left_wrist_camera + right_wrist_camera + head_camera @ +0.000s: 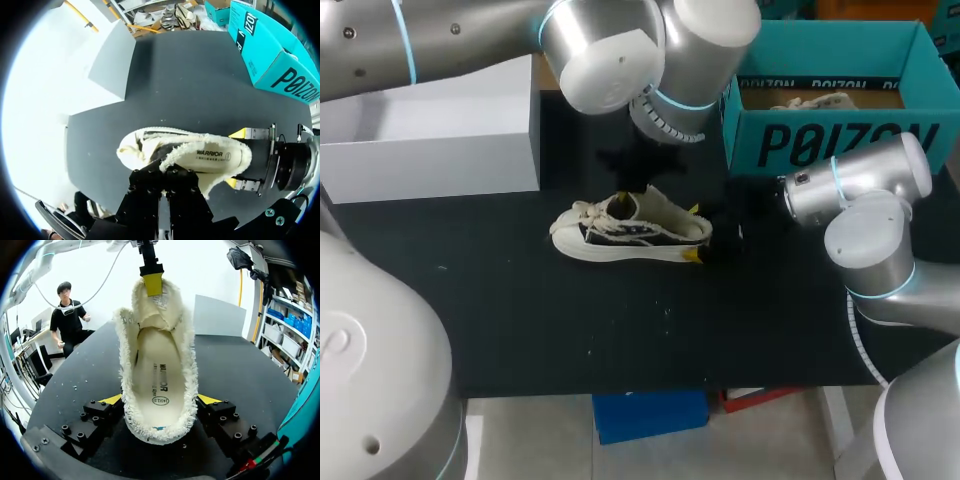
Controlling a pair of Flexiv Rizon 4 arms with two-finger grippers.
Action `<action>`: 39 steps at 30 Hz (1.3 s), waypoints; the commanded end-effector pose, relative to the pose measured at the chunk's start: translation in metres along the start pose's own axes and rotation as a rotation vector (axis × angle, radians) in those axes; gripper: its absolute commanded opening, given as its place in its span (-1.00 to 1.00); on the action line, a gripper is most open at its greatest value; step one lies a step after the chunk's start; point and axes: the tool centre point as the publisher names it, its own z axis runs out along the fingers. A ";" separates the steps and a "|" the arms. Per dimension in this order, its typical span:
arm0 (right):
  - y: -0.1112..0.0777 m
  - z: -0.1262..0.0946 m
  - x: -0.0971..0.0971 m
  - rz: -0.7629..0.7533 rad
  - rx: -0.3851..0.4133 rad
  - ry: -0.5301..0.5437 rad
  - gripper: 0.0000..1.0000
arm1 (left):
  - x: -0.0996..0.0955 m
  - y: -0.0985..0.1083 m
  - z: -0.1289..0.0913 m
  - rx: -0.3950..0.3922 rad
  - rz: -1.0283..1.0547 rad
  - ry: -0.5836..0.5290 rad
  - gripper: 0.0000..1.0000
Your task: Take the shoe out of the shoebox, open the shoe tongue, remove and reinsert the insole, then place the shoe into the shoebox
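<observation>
The cream and black shoe [620,235] lies on its sole in the middle of the black table [520,320], toe to the left. My left gripper [636,186] comes down from above and is shut on the shoe tongue [157,307], pulling it up; its yellow tip [152,284] shows in the right wrist view. My right gripper [693,234] has one yellow-tipped finger on each side of the heel and is shut on the shoe. The cream insole [160,375] lies inside the shoe. The teal shoebox [840,140] stands at the back right.
A second shoe [810,100] lies inside the teal shoebox. A white box [440,130] stands at the back left. Bare black tabletop stretches in front of the shoe as far as the table's front edge [590,392].
</observation>
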 end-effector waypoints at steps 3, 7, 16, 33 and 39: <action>0.000 0.003 0.000 0.001 0.002 0.000 -1.00 | -0.015 0.006 0.000 0.031 -0.008 0.049 -1.00; 0.000 0.003 0.000 0.001 0.002 0.000 -1.00 | -0.022 0.008 0.001 0.044 -0.016 0.057 -1.00; 0.000 0.003 0.000 0.001 0.002 0.000 -1.00 | -0.035 0.010 0.007 0.053 -0.059 0.062 -1.00; 0.000 0.003 0.000 0.001 0.002 0.000 -1.00 | -0.056 0.026 0.031 0.010 -0.112 0.015 -1.00; 0.000 0.003 0.000 0.001 0.002 0.000 -1.00 | -0.060 0.031 0.043 -0.022 -0.123 0.001 -1.00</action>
